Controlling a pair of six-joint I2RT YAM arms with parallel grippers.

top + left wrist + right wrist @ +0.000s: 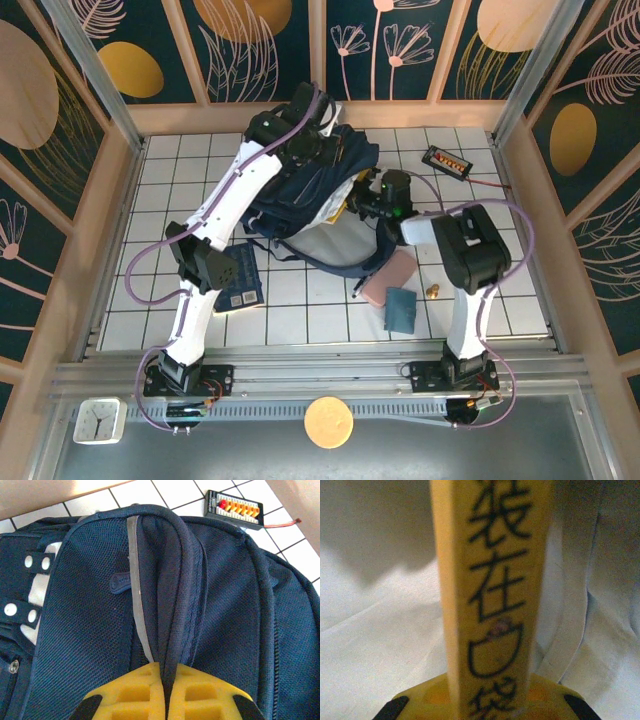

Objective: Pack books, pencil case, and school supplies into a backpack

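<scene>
left pincer is fully closed, pinching a raised fold at the top of the backpack. right pincer is clamped on the yellow book, held on edge inside the pale-lined opening. navy book, pencil case and teal item lie on the surface.

A black tray with orange pieces lies on white tiles.

A book lay before the backpack, to its left; a second book stood in its mouth. The pencil case lay before it on the right, the flat item just nearer, the tray behind right.
</scene>
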